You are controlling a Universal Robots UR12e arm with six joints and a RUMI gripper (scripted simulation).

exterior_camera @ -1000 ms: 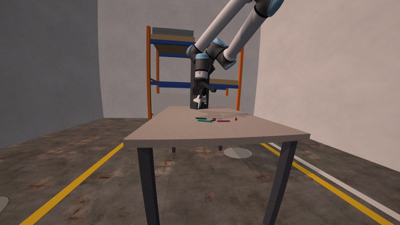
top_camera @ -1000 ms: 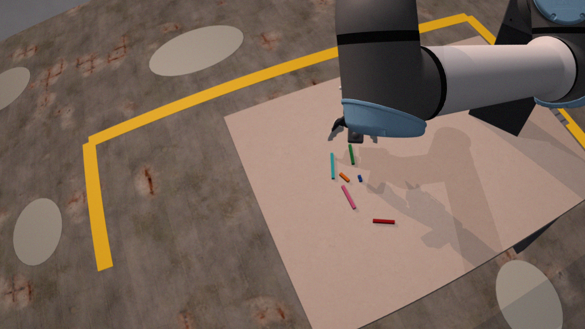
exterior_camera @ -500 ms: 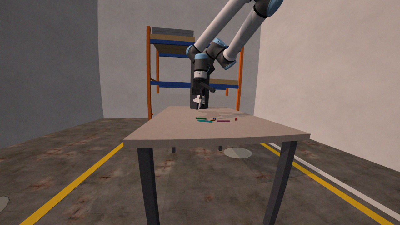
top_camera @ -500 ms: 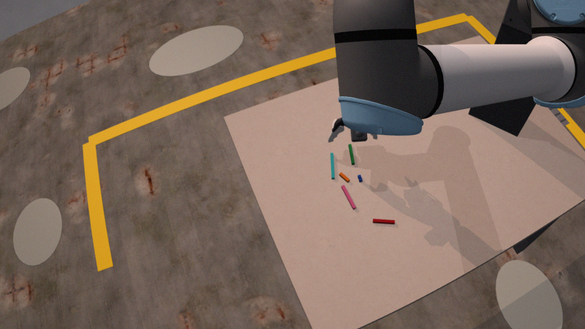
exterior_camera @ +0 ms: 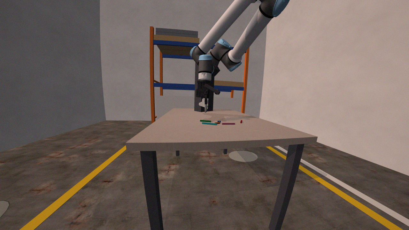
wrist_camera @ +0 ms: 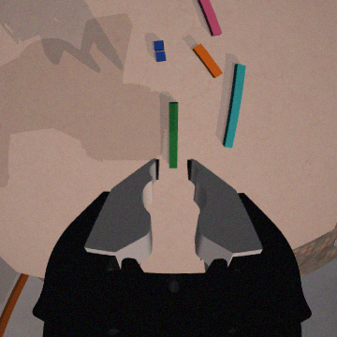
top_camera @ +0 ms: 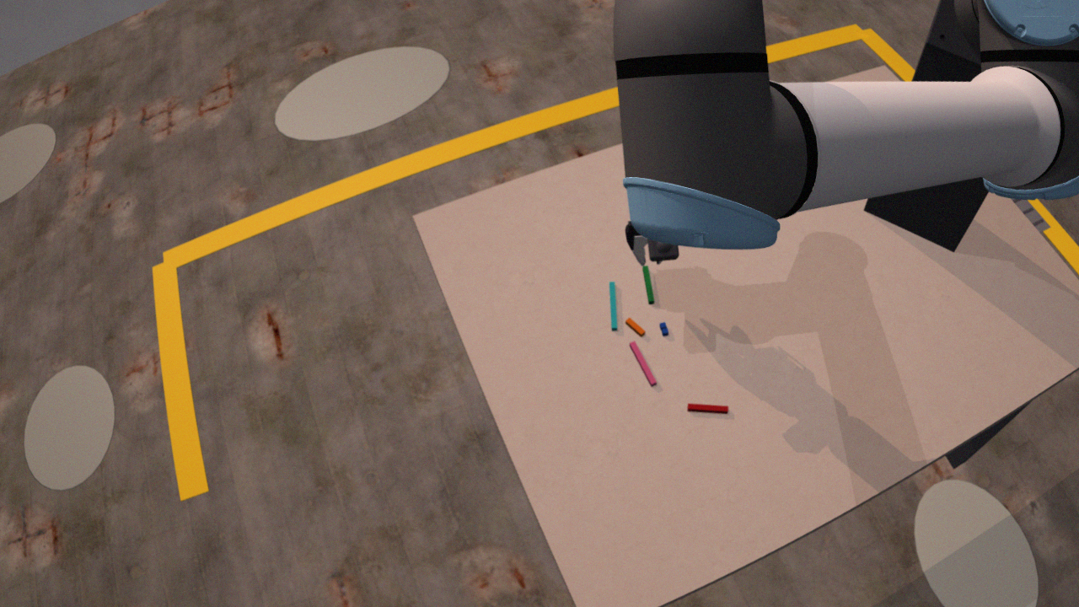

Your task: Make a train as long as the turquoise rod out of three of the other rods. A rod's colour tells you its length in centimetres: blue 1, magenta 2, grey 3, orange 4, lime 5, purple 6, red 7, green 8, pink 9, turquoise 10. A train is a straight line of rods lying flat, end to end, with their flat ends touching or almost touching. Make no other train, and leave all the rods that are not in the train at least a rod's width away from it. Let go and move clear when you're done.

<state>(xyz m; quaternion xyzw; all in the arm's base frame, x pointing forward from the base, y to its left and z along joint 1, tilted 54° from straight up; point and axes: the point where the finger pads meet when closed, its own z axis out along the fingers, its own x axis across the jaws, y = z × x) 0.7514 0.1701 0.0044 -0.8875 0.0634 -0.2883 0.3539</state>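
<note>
The green rod [top_camera: 647, 284] lies flat on the table, and it also shows in the wrist view [wrist_camera: 173, 135]. My gripper [wrist_camera: 173, 161] hovers a little above the table over the rod's near end, its fingers narrowed with a gap on each side of the rod, holding nothing. It also shows in the exterior view [exterior_camera: 205, 110]. The turquoise rod [wrist_camera: 234, 105] lies beside the green one, roughly parallel and apart. Two small blue rods [wrist_camera: 159, 51] sit together beyond the green rod's far end. The orange rod [wrist_camera: 208, 60] lies between the blue rods and the turquoise rod.
The pink rod [top_camera: 642, 362] and the red rod [top_camera: 707, 408] lie farther along the table. An orange and blue shelf rack [exterior_camera: 197, 71] stands behind the table. The arm's shadow falls to the side of the rods.
</note>
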